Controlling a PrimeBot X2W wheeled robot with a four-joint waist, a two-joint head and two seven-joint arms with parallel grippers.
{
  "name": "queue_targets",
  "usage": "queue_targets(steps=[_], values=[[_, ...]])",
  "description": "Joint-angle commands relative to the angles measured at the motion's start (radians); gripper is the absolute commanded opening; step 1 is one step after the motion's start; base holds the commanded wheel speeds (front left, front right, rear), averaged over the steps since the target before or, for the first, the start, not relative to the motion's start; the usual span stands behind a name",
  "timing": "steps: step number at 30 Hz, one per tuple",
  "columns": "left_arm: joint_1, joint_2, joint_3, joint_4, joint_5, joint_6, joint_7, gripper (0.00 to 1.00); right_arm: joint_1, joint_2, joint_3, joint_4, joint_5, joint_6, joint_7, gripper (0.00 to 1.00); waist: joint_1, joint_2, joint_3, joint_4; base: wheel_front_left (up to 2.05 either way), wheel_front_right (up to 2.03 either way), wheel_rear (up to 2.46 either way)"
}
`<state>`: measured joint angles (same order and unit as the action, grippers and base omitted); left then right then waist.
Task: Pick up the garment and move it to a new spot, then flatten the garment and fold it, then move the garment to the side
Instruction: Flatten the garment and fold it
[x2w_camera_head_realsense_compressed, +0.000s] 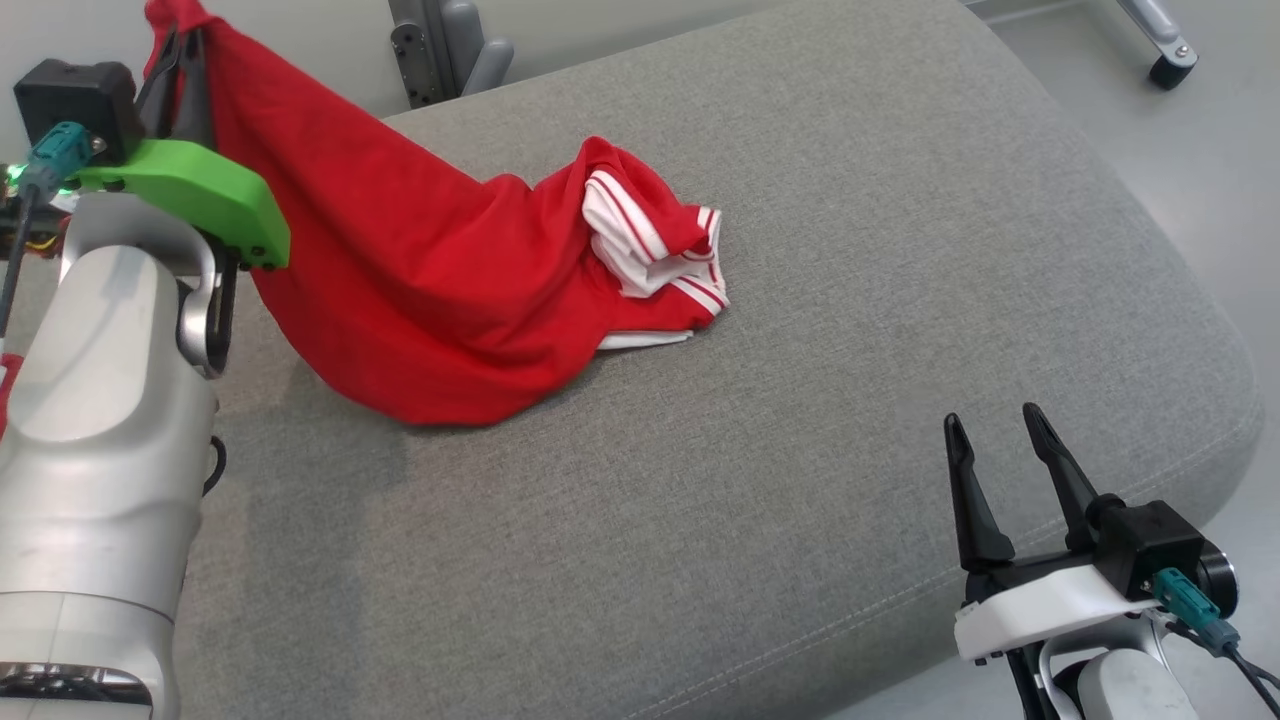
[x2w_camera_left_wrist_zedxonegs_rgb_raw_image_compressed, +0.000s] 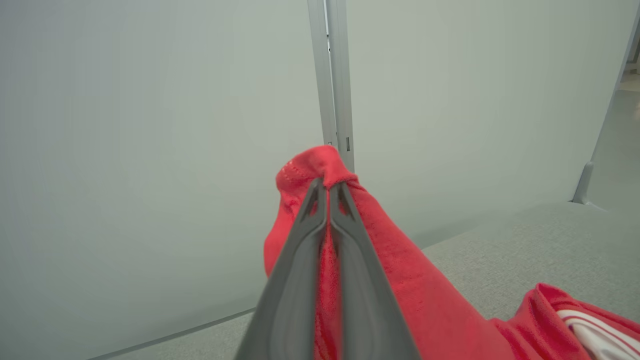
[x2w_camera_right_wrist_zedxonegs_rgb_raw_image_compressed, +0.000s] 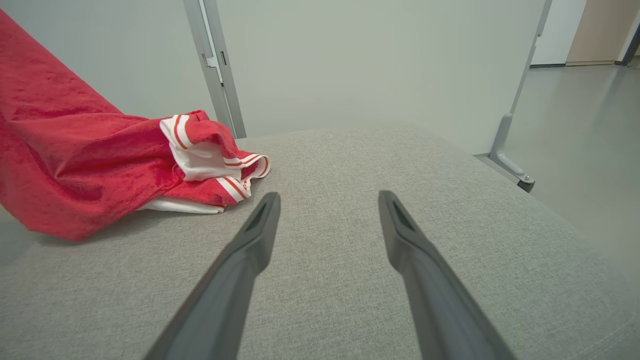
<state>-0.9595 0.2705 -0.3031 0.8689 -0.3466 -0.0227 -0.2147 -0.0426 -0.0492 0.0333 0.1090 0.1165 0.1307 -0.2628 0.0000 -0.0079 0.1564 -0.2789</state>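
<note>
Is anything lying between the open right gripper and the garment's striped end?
Nothing visible: only bare grey cushion separates the right gripper from the garment, whose striped end rests on it. The left gripper is shut on the raised red corner.

Head cam looks steeply down on the grey cushion (x2w_camera_head_realsense_compressed: 800, 480). Both wrist cams sit low, facing the wall (x2w_camera_right_wrist_zedxonegs_rgb_raw_image_compressed: 350, 65) toward 12 o'clock, sharing the red garment (x2w_camera_right_wrist_zedxonegs_rgb_raw_image_compressed: 75, 165).

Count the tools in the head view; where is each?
2. The left tool is raised at upper left, shut on the red garment; the right tool is open at lower right, over the grey cushion.
</note>
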Motion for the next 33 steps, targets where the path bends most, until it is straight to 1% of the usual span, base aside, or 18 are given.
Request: queue_targets(steps=[1, 4, 8, 11, 14, 16, 18, 19, 22, 26, 30, 33], values=[[-0.014, -0.009, 0.0, -0.017, 0.015, 0.01, -0.018, 0.0, 0.016, -0.002, -0.007, 0.002, -0.003, 0.0, -0.003, 1.0, 0.0, 0.0079, -0.014, 0.0, 0.0, 0.0, 0.0], [0.002, -0.033, 0.007, -0.073, 0.01, 0.021, -0.043, 0.0, 0.028, -0.002, -0.02, 0.0, -0.004, 0.0, -0.003, 1.0, 0.0, 0.0079, -0.03, 0.009, 0.0, 0.0, 0.0], [0.102, -0.073, 0.018, -0.176, -0.006, 0.021, -0.049, 0.0, 0.051, -0.002, -0.037, -0.006, -0.008, 0.0, -0.003, 1.0, 0.0, 0.0079, -0.05, 0.036, 0.0, 0.0, 0.0], [0.242, -0.1, 0.024, -0.263, -0.009, 0.019, -0.049, 0.0, 0.065, -0.002, -0.043, -0.007, -0.008, 0.0, -0.003, 1.0, 0.0, 0.0079, -0.063, 0.062, 0.0, 0.0, 0.0], [0.407, -0.123, 0.025, -0.309, -0.019, 0.02, -0.049, 0.0, 0.078, -0.002, -0.043, -0.008, -0.011, 0.0, -0.003, 1.0, 0.0, 0.0079, -0.072, 0.089, 0.0, 0.0, 0.0], [0.523, -0.14, 0.017, -0.306, -0.027, 0.017, -0.05, 0.0, 0.085, -0.002, -0.045, -0.006, -0.013, 0.0, -0.003, 1.0, 0.0, 0.0079, -0.078, 0.109, 0.0, 0.0, 0.0], [0.611, -0.149, 0.018, -0.303, -0.032, 0.024, -0.05, 0.0, 0.084, -0.002, -0.047, -0.007, -0.015, 0.0, -0.003, 1.0, 0.0, 0.0079, -0.078, 0.128, 0.0, 0.0, 0.0], [0.655, -0.155, 0.012, -0.294, -0.033, 0.019, -0.05, 0.0, 0.086, -0.002, -0.048, -0.006, -0.016, 0.0, -0.003, 1.0, 0.0, 0.0079, -0.08, 0.137, 0.0, 0.0, 0.0], [0.752, -0.175, 0.002, -0.279, -0.031, 0.013, -0.05, 0.0, 0.088, -0.002, -0.052, -0.008, -0.017, 0.0, -0.003, 1.0, 0.0, 0.0079, -0.079, 0.168, 0.0, 0.0, 0.0], [0.805, -0.186, 0.0, -0.27, -0.015, 0.008, -0.05, 0.0, 0.091, -0.002, -0.05, -0.007, -0.022, 0.0, -0.003, 1.0, 0.0, 0.0079, -0.078, 0.199, 0.0, 0.0, 0.0], [0.854, -0.201, 0.023, -0.258, 0.007, 0.017, -0.05, 0.0, 0.098, -0.002, -0.05, -0.002, -0.027, 0.0, -0.003, 1.0, 0.0, 0.0079, -0.085, 0.231, 0.0, 0.0, 0.0], [0.874, -0.205, 0.051, -0.245, 0.017, 0.025, -0.05, 0.0, 0.098, -0.002, -0.041, 0.002, -0.033, 0.0, -0.003, 1.0, 0.0, 0.0079, -0.089, 0.242, 0.0, 0.0, 0.0]])
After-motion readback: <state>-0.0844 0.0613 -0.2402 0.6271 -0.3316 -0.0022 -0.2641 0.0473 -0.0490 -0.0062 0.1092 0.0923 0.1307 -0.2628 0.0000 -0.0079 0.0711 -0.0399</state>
